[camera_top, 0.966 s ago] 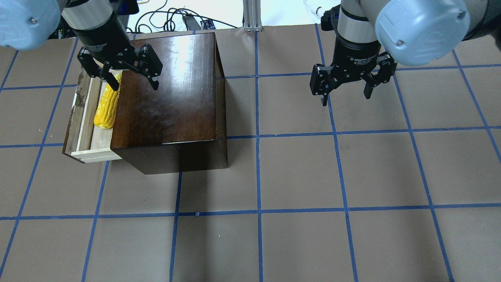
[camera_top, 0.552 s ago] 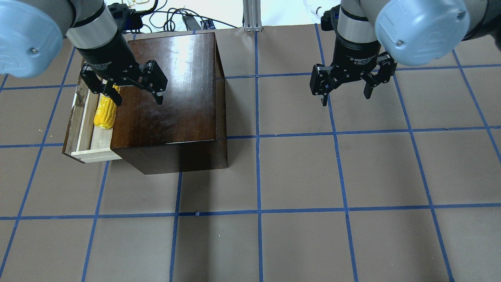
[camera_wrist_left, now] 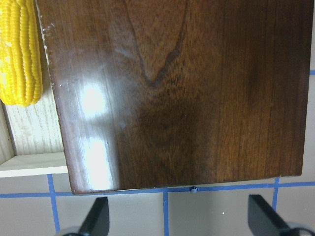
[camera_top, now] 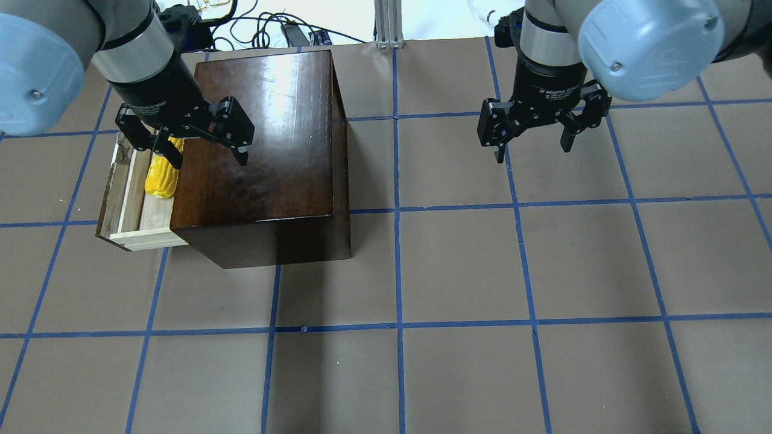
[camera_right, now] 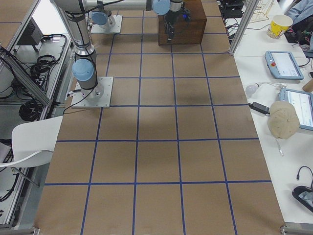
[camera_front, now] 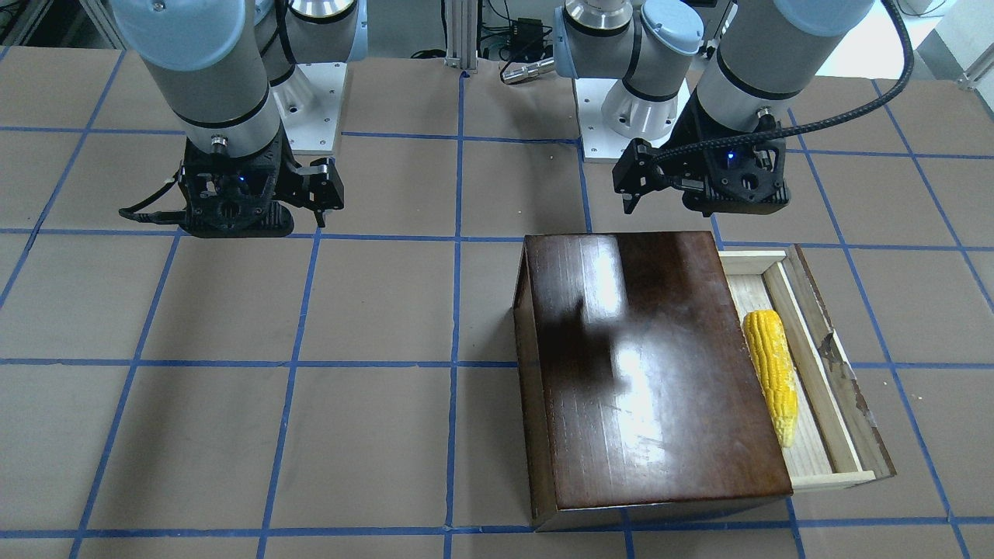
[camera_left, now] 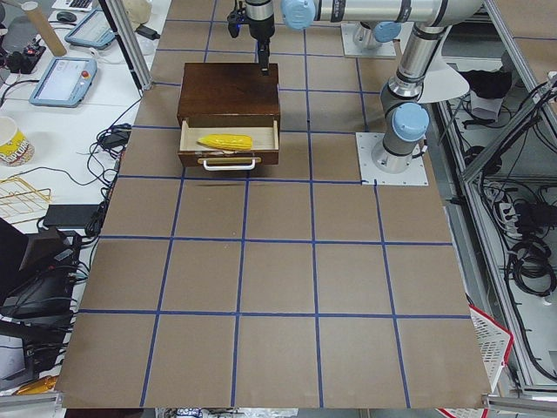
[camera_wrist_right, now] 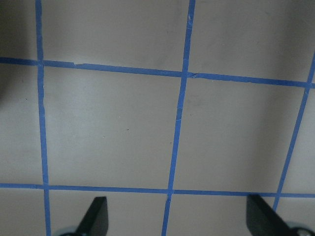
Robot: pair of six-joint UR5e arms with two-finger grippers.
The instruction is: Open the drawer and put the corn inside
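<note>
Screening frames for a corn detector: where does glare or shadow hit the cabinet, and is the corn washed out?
Front-facing view: glare streak beside a dark shadow on the cabinet top; corn evenly lit. Overhead view: glare at the far edge; left tool covers the corn's end. Left wrist view: two glare patches; corn cropped.

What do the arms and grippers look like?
The left arm and right arm are grey tubes with pale blue joint caps. The left gripper and right gripper are black, with white collar lettering. A braided black cable reaches the left wrist.
</note>
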